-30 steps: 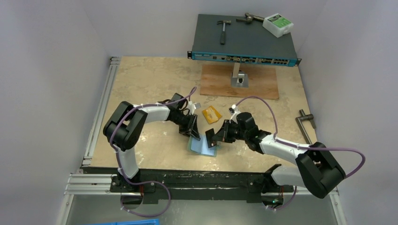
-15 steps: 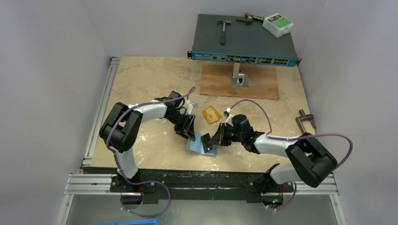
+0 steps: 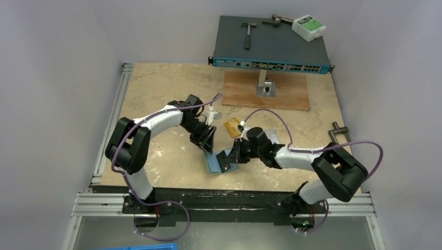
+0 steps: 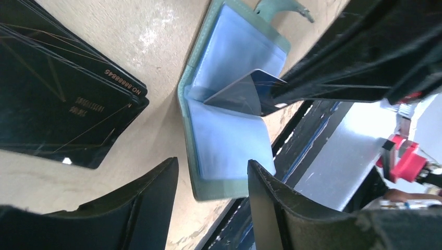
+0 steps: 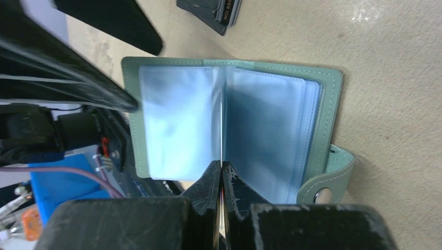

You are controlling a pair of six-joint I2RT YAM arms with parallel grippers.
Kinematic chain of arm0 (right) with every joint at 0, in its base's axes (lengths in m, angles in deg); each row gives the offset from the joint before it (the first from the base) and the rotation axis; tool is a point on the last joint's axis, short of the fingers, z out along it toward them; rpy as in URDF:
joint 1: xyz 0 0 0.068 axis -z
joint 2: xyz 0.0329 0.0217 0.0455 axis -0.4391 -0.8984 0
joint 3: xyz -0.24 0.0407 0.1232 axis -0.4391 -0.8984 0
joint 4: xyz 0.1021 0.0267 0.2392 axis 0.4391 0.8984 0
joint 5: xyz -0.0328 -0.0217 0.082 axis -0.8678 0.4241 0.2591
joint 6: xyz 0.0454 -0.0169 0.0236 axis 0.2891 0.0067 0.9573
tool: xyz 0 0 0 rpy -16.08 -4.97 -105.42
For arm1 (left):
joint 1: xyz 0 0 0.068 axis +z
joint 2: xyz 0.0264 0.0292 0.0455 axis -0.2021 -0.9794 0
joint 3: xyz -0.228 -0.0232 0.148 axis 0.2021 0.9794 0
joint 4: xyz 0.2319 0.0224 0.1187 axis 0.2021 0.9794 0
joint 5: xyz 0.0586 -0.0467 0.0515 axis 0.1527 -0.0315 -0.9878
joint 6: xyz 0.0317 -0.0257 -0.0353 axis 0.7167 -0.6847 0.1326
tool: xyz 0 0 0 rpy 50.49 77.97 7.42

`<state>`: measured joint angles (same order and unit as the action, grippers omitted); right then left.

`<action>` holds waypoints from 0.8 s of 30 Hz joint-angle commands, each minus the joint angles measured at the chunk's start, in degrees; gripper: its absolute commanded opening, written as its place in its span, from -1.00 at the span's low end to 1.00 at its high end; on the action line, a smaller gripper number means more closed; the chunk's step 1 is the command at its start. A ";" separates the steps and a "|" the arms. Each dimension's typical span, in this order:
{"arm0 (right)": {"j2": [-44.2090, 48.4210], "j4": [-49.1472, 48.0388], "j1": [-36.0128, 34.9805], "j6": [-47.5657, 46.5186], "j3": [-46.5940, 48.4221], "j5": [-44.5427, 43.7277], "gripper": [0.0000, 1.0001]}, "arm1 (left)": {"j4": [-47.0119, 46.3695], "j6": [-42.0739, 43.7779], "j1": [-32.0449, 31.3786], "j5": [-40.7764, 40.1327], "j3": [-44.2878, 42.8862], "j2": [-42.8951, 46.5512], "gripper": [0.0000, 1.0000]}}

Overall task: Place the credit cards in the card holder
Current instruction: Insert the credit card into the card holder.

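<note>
Step in hand: insertion of a card into the holder. The card holder [image 3: 213,164] lies opened flat, pale blue lining up, close to the near edge of the desk [image 3: 156,94], approx. at its middle, between the two arms. The right pincer [image 5: 222,167] is closed on a black card [image 4: 241,89]. The card is held tilted, and its low corner is seen at the centre fold of the holder; whether it touches there cannot be told. In the right wrist view the card is seen edge-on, in line w/ the fold, between the two lined halves.

The left pincer [image 4: 212,165] is open and nothing is gripped by it. It hangs just beside the holder, on the far-left side, and the holder is not pressed down by it.

An orange card [image 3: 235,127] is seen on the desk beyond the holder, toward the centre. A black flat stack [image 4: 57,88] lies near the holder, not touching it.

No card is seen inside a pocket, so the task is judged to be at an early stage. For the next move the card edge must be led into a pocket mouth, not into the fold itself; where the mouths lie cannot be told. A flatter angle & a small sideways shift are prob. needed. As the holder is light and not held, it may be pushed along the desk; one flap should perhaps be pinned first by the left pincer.
</note>
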<state>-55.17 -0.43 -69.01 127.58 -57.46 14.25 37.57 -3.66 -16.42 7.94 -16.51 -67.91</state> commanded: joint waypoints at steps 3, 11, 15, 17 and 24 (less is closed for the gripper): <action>-0.47 8.38 -5.36 -4.26 3.74 -9.90 -1.00 | 8.82 16.66 2.03 -6.79 -5.39 9.20 0.02; -4.04 12.81 -10.31 -3.97 6.42 -18.64 -1.00 | 8.38 41.27 -3.67 -4.27 2.95 24.05 0.00; -3.94 15.54 -11.93 -3.53 7.82 -22.58 -1.00 | 9.40 47.98 -9.18 -11.09 8.31 25.88 -0.04; -3.30 17.37 -13.09 -3.60 9.00 -24.47 -1.00 | 7.93 52.28 -11.00 -15.09 11.48 28.72 -0.03; 2.03 20.94 -13.48 -3.03 9.75 -26.19 -1.00 | 0.78 62.09 -12.66 -20.28 15.89 32.22 -0.01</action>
<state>-56.22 14.10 -82.47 125.40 -48.52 -6.84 45.31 49.08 -27.93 -8.63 -3.39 -40.52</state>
